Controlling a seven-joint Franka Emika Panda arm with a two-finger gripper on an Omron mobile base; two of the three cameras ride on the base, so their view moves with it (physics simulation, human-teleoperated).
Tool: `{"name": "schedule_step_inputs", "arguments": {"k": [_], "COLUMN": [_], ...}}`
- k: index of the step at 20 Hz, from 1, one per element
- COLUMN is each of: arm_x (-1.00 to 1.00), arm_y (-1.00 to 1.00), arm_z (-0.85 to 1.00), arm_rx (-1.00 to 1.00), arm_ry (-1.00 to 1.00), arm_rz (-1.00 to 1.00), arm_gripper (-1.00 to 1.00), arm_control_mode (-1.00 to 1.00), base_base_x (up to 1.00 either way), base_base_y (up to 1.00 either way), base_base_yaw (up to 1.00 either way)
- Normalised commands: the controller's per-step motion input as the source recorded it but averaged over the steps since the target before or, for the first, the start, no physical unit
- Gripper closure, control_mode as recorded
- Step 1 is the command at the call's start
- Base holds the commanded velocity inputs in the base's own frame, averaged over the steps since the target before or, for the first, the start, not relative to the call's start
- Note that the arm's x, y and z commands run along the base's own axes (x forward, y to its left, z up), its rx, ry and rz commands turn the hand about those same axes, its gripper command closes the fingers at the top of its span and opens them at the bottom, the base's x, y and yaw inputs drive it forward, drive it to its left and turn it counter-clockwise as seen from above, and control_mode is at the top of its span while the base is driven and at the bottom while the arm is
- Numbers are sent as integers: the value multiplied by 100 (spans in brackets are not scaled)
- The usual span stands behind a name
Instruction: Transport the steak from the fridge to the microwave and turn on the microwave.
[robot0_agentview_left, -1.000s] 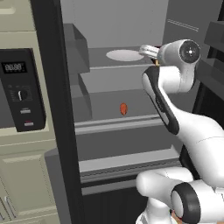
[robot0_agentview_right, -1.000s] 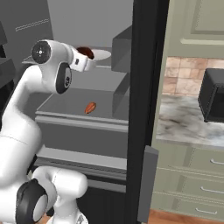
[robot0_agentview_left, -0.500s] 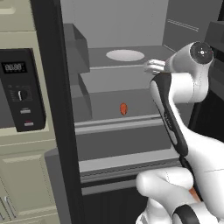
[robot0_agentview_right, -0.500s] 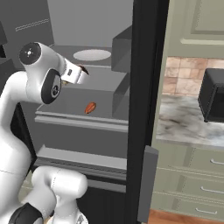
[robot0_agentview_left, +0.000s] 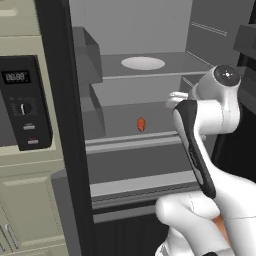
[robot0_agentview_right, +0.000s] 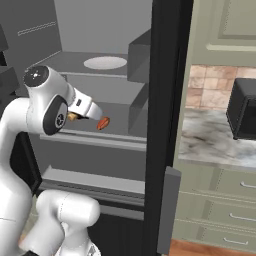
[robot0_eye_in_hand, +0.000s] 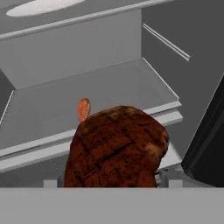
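dark brown steak (robot0_eye_in_hand: 116, 146) with a charred grid sits directly between the finger tips of the gripper (robot0_eye_in_hand: 114, 181) in the hand view, hiding most of them; the jaws stand wide and are judged clamped on the meat, as it hangs clear of any shelf. beyond the gripper lies a grey shelf (robot0_eye_in_hand: 57, 113) of the fridge (robot0_agentview_left: 150, 150), and on it, well apart from the steak, a small orange-red oval item (robot0_eye_in_hand: 83, 108). further beyond and above, a white plate (robot0_agentview_left: 143, 63) rests bare on the upper shelf. step in hand, by judgement: lowering the steak toward the grey shelf of the fridge, pickup done. the microwave's panel (robot0_agentview_left: 22, 105) stands outside the black frame, off to the hand's side. next move calls for reaching the grey shelf without knocking the load, then setting it down; the microwave's door state cannot be told from these views.
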Motion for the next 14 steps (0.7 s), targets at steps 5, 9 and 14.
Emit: {"name": "schedule_step_inputs", "arguments": {"k": [5,9,14], "arm_x": [-18,-13,-12], "arm_y": [0,0,0], "arm_z": [-62,-62,-37], "arm_rx": [0,-1,0], "arm_ry": [14,10,1], "arm_rz": [0,1,7], "arm_gripper": [100,100,100], "arm_control_mode": [-100,-100,-100], "base_base_x": [0,0,0], "base_base_y": [0,0,0], "base_base_yaw": [0,0,0]}}
